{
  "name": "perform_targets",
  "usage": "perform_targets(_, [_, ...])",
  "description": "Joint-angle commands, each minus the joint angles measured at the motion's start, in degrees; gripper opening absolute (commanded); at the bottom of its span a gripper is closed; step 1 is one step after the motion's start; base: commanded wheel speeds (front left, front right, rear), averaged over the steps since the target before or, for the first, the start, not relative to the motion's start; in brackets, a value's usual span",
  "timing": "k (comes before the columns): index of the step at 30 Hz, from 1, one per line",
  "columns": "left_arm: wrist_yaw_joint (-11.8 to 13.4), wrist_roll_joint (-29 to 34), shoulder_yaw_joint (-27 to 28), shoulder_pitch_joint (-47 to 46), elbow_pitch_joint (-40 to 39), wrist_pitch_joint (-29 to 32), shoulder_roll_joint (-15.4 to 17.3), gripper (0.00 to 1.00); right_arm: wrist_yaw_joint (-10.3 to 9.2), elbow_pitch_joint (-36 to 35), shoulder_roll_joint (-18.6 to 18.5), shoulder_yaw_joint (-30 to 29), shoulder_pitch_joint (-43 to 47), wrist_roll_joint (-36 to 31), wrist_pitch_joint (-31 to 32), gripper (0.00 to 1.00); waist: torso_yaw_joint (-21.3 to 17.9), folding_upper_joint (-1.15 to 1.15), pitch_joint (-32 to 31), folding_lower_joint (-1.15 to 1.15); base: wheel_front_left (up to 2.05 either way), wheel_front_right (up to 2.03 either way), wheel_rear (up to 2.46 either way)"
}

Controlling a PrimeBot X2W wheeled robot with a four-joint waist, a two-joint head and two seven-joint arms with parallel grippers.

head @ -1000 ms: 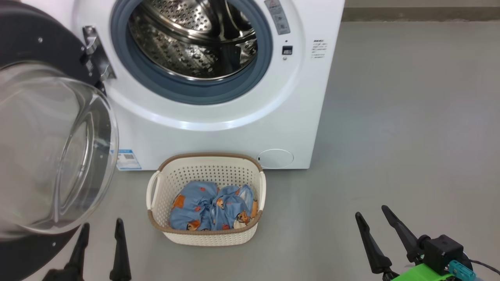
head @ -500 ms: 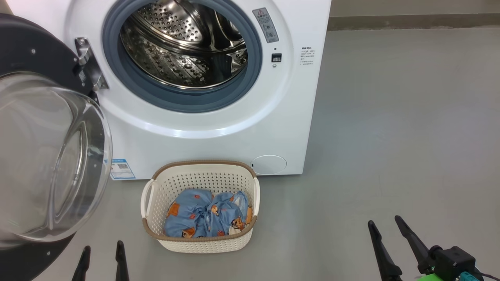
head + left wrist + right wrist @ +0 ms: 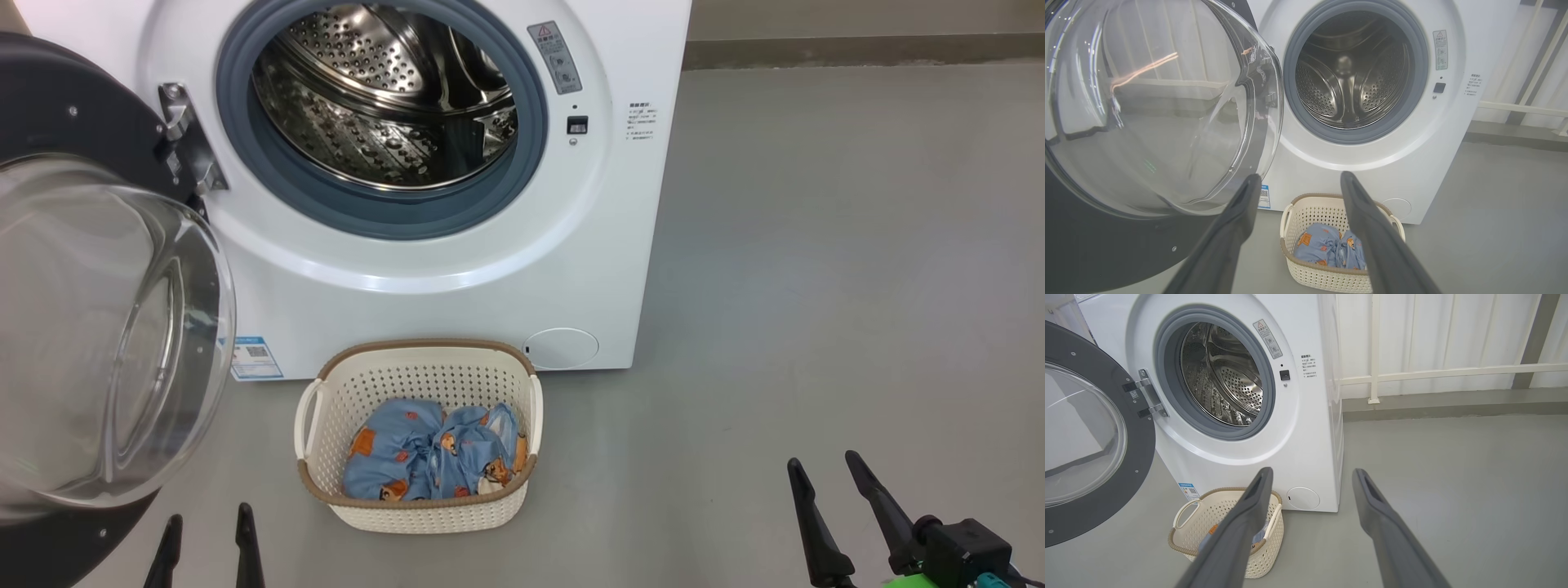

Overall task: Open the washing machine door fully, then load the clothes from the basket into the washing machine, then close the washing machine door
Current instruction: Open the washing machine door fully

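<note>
Clothes point(image 3: 433, 453) lie just past the left gripper point(image 3: 208, 523) and the right gripper point(image 3: 824, 465), both with fingers spread and holding nothing. They are bunched in the basket point(image 3: 424, 345) on the floor and look soft, light and floppy, so I'd pinch the raised knot in the middle. Behind stands the washing machine point(image 3: 620, 245), its door point(image 3: 49, 90) swung wide, its steel drum point(image 3: 384, 98) showing.
</note>
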Motion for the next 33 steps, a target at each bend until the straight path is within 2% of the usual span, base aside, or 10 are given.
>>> perform_targets(1, [0.3, 0.3, 1.9, -0.9, -1.4, -0.3, 0.6, 1.00, 0.09, -1.7, -0.2, 1.1, -0.6, -0.5, -0.7, 1.00, -0.1, 0.00, 0.0, 0.00, 0.00, 0.00, 0.00])
perform_targets(15, [-0.5, 0.5, 1.4, -1.5, -0.6, -0.3, 1.5, 1.00, 0.09, -1.2, 0.3, 1.1, -0.8, -0.6, -0.7, 1.00, -0.1, 0.00, -0.3, 0.00, 0.00, 0.00, 0.00])
perform_targets(33, [-0.1, 0.4, 1.1, -2.4, -0.1, -0.3, 1.8, 1.00, 0.09, -0.8, 0.5, 1.5, -1.0, -0.2, -0.7, 1.00, 0.8, 0.00, 0.4, 0.00, 0.00, 0.00, 0.00])
